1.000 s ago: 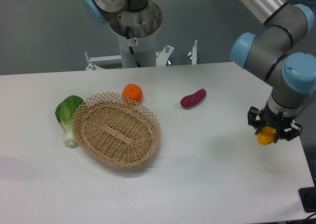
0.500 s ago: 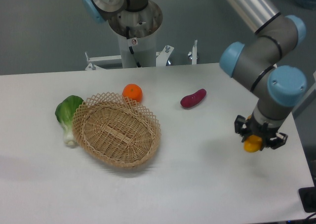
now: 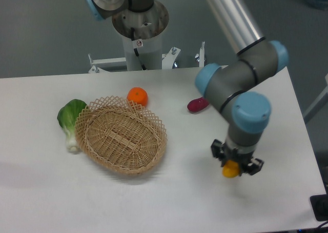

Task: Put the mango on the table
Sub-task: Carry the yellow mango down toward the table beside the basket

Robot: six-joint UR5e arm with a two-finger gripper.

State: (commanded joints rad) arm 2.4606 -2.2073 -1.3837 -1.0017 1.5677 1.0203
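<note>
The pincer [image 3: 231, 167] is clamped on the mango [image 3: 231, 169], of which only a small yellow-orange end shows below the black fingers; the rest is hidden inside the grip. It hangs over the bare right-hand part of the counter [image 3: 184, 202], toward the near edge. How much air lies between fruit and surface cannot be read from this single view.

That gap is the main risk. If the pincer lets go while the fruit is well above the surface, a smooth, rounded fruit will likely bounce or roll, and the near and right edges of the counter are not far off. Pressing down too far would instead squash it against the top.

The wicker basket [image 3: 122, 138] sits to the left, well apart, so a roll that way seems unlikely to matter. The purple vegetable [image 3: 197, 105] lies farther back, partly hidden by the arm, with the orange [image 3: 137, 96] and the leafy green [image 3: 70, 116] around the basket; none crowd the drop spot.
</note>
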